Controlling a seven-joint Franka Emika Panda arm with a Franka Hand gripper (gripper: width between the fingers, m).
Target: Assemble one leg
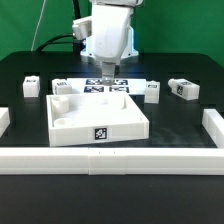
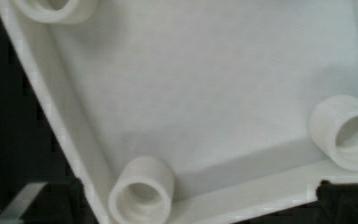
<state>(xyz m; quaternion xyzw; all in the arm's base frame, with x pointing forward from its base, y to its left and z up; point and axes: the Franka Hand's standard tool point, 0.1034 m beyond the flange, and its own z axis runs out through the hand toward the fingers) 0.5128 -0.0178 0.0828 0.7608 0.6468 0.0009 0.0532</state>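
Note:
The large white square panel [image 1: 95,118] lies in the middle of the table; in the wrist view its inside [image 2: 194,90] fills the picture, with three round corner holes. Several small white legs with marker tags lie behind it: two at the exterior view's left [image 1: 33,87] [image 1: 62,88] and two at its right [image 1: 152,92] [image 1: 183,88]. No leg shows in the wrist view. My gripper [image 1: 108,76] hangs just above the panel's far edge, holding nothing. Its fingertips show only as dark patches far apart at the corners of the wrist view [image 2: 179,212], so the jaws stand open.
The marker board [image 1: 92,87] lies behind the panel under the gripper. Long white border rails run along the front [image 1: 110,160] and both sides [image 1: 4,120] [image 1: 213,126] of the black table.

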